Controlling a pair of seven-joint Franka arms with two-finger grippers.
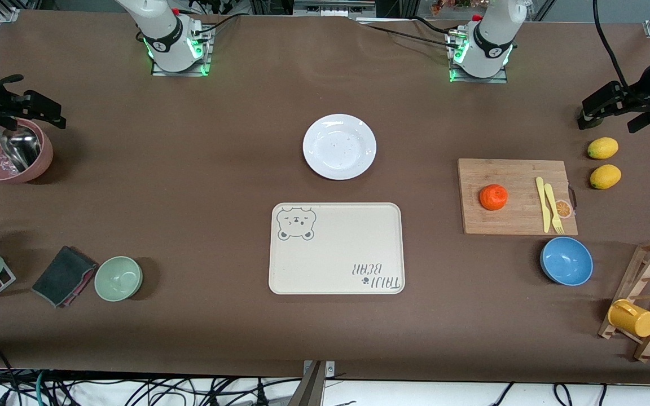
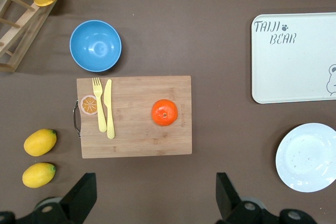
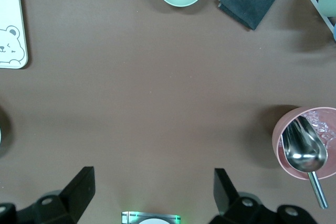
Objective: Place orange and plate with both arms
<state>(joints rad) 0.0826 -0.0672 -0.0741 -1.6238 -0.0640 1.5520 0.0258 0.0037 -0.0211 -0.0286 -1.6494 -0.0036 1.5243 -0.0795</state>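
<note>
Yellow cutlery (image 1: pixel 548 204) beside orange (image 1: pixel 493 197)

Bare table around plate (image 1: pixel 339 146), cutlery (image 1: pixel 549 206) near orange (image 1: pixel 493 197), probably reachable

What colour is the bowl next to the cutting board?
Blue. The bowl beside the cutting board shows best in the left wrist view.

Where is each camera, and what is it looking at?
Front view: high across the table, facing both arm bases; sees the plate, tray and orange.
Left wrist view: looks down over the cutting board; open left gripper shows.
Right wrist view: looks down on bare table near the pink bowl; open right gripper shows.
Shared: the tray shows in all three.
</note>
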